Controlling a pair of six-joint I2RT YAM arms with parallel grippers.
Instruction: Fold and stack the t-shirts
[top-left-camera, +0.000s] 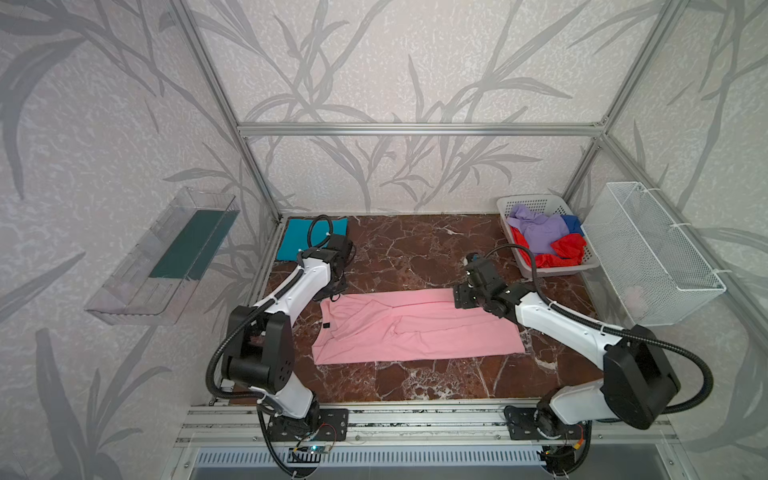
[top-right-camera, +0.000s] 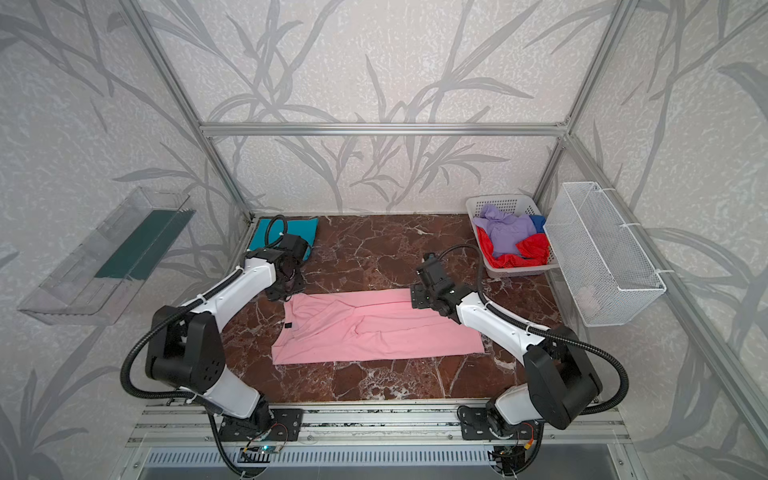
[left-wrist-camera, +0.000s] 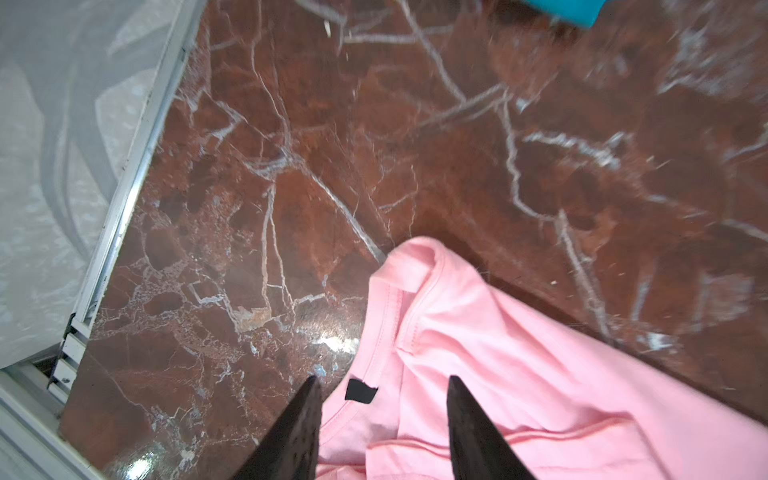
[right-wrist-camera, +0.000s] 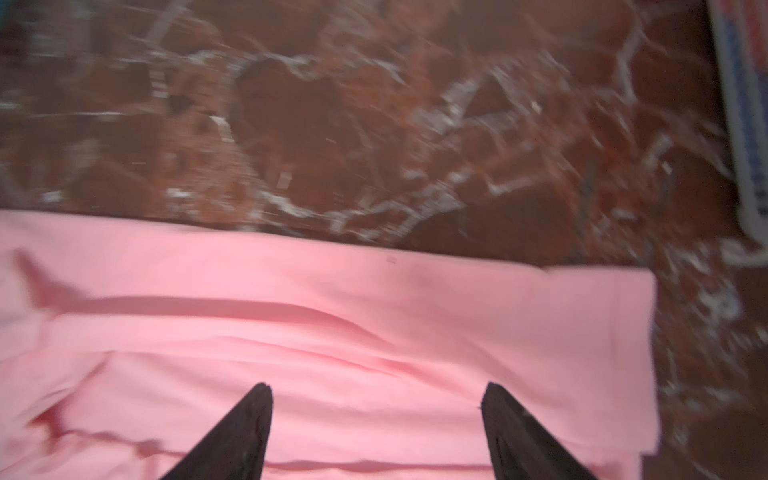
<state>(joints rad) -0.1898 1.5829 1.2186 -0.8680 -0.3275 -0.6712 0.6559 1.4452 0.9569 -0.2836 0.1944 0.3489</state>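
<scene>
In both top views, one pink t-shirt (top-left-camera: 415, 332) lies flat on the worktop (top-left-camera: 415, 249), its long axis running from left jaws to right jaws, collar toward the left jaws. Left wrist: jaws spread, neck label (left-wrist-camera: 360, 390) between them. Right wrist: jaws spread above its hem end.

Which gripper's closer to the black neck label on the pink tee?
Left. The left gripper hangs over the black neck label, which shows between its open jaws. The right gripper is over the far, hem end of the pink t-shirt.
</scene>
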